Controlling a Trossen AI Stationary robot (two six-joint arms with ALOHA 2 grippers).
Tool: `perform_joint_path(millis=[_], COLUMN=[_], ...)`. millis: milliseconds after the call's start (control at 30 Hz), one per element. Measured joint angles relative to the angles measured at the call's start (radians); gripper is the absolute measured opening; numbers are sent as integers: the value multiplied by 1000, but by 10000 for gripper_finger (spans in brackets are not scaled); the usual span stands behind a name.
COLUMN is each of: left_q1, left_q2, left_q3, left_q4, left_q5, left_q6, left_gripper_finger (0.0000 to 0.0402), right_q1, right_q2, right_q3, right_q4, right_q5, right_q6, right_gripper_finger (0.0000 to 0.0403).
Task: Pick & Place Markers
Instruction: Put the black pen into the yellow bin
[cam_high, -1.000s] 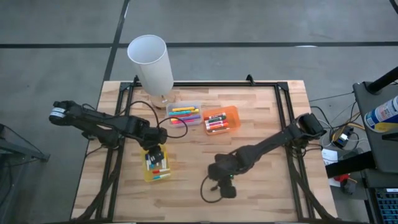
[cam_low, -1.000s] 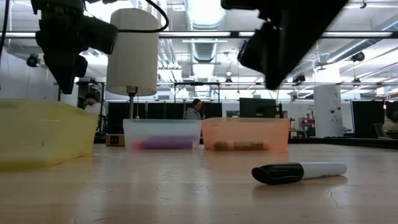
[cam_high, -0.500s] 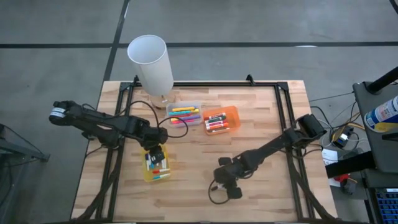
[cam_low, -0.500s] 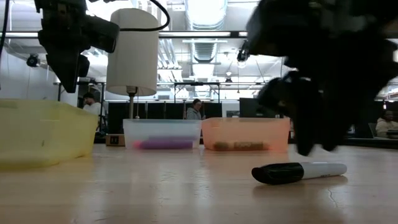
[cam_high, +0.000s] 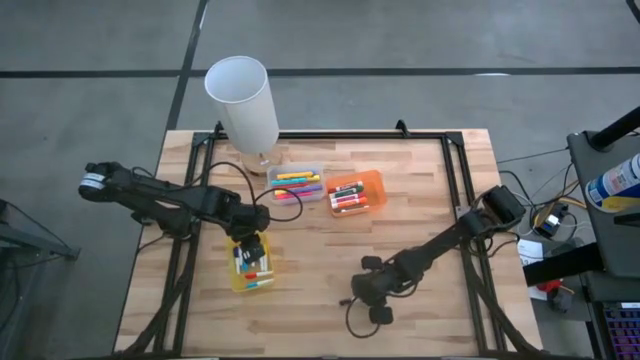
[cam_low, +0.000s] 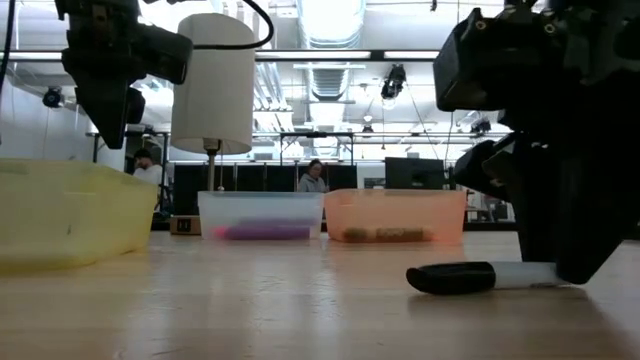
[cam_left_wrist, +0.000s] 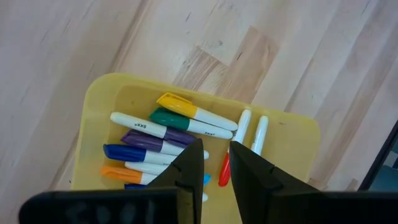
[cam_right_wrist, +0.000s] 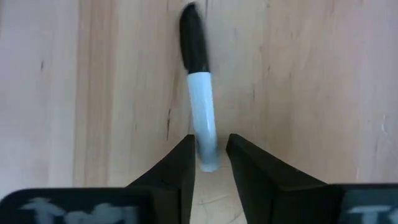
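Marker in hand: a black-capped marker (cam_right_wrist: 200, 93) with a white barrel, lying flat on the bare wood near the front of the table, well apart from the trays; it shows in the low view too (cam_low: 480, 277).
Handling, my judgement: light, stiff and smooth, and being round it will likely roll or skid if I nudge it off-centre.
Where I take hold: across the white barrel, near the end opposite the cap, which already sits between my fingers.
My right gripper (cam_right_wrist: 209, 163): down at table level, fingers narrow and straddling the barrel end; I cannot tell whether they are pressing on it yet.
My left gripper (cam_left_wrist: 216, 167): waiting above the yellow tray (cam_left_wrist: 106, 93), fingers a narrow gap apart, holding nothing that I can see.
Other markers: a mixed-colour lot (cam_left_wrist: 168, 134) lies in the yellow tray; more lie in the clear tray (cam_high: 296, 183) and the orange tray (cam_high: 357, 192) toward the back.
Surface: light wooden planks (cam_high: 430, 190), matte and level, with a black frame at the edges.
Also on the table: a tall white cylinder (cam_high: 243, 100) at the back.
Room: an open hall with ceiling lights and ducts; a person (cam_low: 315, 176) far behind the trays.
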Motion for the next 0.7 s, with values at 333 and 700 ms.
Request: perform_joint_path(millis=[333, 700], left_q1=[0, 0], left_q2=[0, -2], left_q3=[1, 28], left_q4=[7, 18], left_q5=[0, 4], left_q6=[11, 16], left_gripper_finger=[69, 69], right_q1=[-29, -140], right_q2=[139, 108], right_q3=[191, 376], right_q4=[-81, -176], right_q5=[-5, 152], right_q6=[67, 44], right_gripper_finger=[22, 17])
